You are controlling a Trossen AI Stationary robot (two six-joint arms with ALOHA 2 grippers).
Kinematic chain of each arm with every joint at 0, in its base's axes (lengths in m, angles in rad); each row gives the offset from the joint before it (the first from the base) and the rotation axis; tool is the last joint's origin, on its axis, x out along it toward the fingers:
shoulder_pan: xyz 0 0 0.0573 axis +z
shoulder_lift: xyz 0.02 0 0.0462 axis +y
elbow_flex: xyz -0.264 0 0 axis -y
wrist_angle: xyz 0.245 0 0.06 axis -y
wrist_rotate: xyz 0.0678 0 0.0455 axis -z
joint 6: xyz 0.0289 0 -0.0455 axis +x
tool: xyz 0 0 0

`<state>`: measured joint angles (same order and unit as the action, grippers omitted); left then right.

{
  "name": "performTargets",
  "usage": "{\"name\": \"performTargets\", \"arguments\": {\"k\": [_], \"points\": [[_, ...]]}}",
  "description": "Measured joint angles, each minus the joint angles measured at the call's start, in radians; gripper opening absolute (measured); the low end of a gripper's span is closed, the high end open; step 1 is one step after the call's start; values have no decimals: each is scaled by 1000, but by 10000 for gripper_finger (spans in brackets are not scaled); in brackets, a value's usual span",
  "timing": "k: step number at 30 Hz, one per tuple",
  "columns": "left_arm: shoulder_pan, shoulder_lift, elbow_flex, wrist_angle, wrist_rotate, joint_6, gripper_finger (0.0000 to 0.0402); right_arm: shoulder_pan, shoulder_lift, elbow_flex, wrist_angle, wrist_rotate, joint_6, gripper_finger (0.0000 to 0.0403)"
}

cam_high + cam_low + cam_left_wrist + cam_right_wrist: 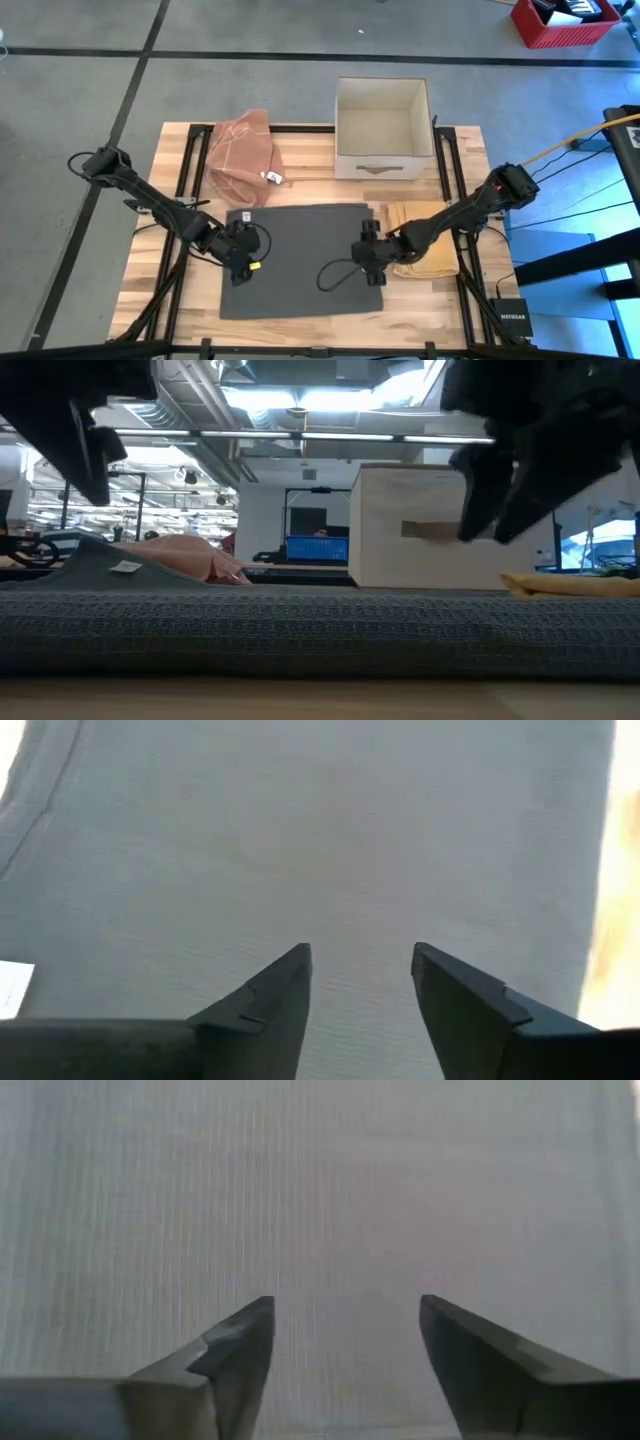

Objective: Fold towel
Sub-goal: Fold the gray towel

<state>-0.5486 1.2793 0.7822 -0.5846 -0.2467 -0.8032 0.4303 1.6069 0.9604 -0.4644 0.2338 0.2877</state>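
**Both grippers poised over the flat grey towel**

Nearest the front edge of the wooden table [140, 290], the dark grey towel [300, 255] lies spread flat, its ribbed weave filling both wrist views. The left gripper [243, 262] hangs over the towel's left side, its fingers [270, 1000] parted with bare cloth showing between them. The right gripper [366, 262] sits over the towel's right side, jaws spread wider, nothing between them either. Just right of the towel, under the right arm, lies a folded yellow cloth [430, 245]. Farther back, a crumpled pink cloth [243, 158] with a small white tag rests just beyond the towel's far left corner, and an open white box [383, 128] stands at the far edge
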Motion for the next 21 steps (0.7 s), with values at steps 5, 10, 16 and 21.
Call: {"name": "performTargets", "arguments": {"k": [5,10,16,21], "points": [[22,0,-47,10,1,39,215,-41,34,-6,-4,-68,3,296],[33,0,-100,10,12,148,239,-54,78,-7,10,-69,2,306],[31,7,-168,29,60,183,241,-52,115,-7,19,-73,1,307],[30,32,-208,95,86,201,241,-52,115,-7,24,-69,2,307]]}}
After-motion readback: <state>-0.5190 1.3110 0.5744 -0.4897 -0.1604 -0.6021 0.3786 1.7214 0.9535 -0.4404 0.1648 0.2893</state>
